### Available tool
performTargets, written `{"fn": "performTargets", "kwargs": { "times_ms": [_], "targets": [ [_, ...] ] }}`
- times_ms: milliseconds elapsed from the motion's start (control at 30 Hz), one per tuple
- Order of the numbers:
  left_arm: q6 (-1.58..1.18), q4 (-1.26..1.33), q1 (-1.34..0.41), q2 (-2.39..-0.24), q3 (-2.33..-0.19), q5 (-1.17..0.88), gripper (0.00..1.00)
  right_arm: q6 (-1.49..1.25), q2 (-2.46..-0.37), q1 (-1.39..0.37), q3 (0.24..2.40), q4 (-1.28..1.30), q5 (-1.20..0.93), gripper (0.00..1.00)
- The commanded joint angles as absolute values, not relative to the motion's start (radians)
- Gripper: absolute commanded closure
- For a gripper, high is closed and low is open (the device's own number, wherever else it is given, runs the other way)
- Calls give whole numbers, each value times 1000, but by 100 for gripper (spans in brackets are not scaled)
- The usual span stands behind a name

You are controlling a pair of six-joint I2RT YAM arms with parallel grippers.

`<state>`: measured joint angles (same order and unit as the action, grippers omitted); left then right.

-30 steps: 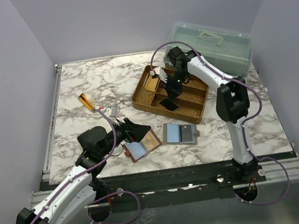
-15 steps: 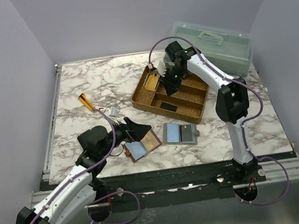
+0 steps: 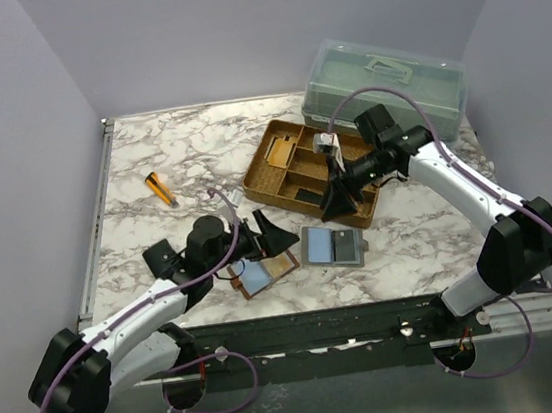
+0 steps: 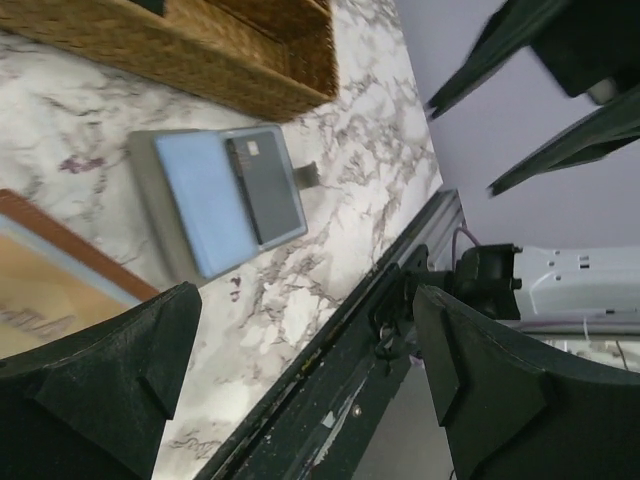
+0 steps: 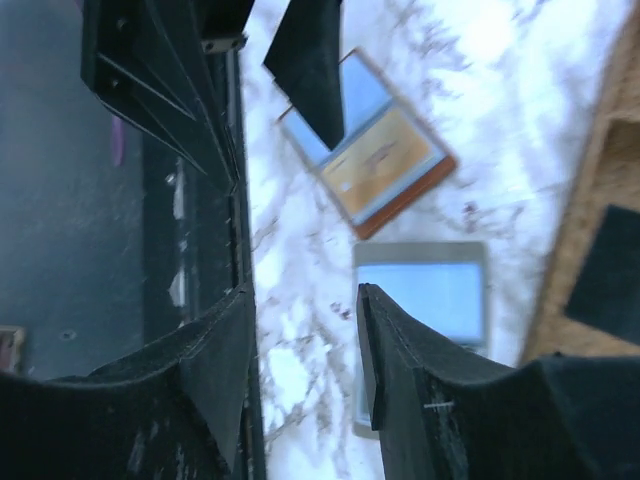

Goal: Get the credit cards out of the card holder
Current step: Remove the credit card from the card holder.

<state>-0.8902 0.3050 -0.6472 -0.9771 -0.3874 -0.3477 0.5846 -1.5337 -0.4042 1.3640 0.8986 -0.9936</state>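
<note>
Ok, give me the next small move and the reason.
Probably bring the right pincer down to the card holder: it lies open, both pincers are empty, and the left pincer hovers open at its far edge, seemingly ready to steady it.

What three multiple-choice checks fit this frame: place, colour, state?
1. The open reddish-brown leather card holder lies: A) in the woven tray; B) on the marble table, beside the blue-grey two-panel folder; C) on the plastic box.
2. Its inner panels are: A) blue and tan-orange; B) green and white; C) both black.
3. The left gripper is: A) shut on the card holder; B) open, empty; C) shut on the folder.
Key: B, top view shows it there; A, both colours visible; B, its wrist view shows it spread, nothing between.
</note>
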Motion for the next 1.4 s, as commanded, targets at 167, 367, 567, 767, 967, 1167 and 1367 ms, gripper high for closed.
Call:
{"fn": "performTargets", "kwargs": {
  "times_ms": [167,367,567,767,967,1167,1367],
  "targets": [
    [-819,427,-894,-1227,-496,-199,7,368,-1379,-231,1068,572,-1236,39],
    [-796,567,-932,-1371,-494,-138,16,326,-1315,-215,904,477,-1210,36],
    [-768,519,-933,-1418,-513,-48,26,509,-1415,-214,995,722,-1038,40],
    [-655,243,-874,-1305,-552,69,16,633,-1499,-223,967,796,-988,46],
    [-689,229,-758,-1395,-607,-166,16,536,-1457,-307,862,548,-811,47],
    [-732,325,-730,-1511,-621,-265,17,507,-1469,-333,815,472,-742,48],
    [-804,428,-709,-1562,-603,-335,19,505,-1496,-342,821,472,-739,48]
  ]
}}
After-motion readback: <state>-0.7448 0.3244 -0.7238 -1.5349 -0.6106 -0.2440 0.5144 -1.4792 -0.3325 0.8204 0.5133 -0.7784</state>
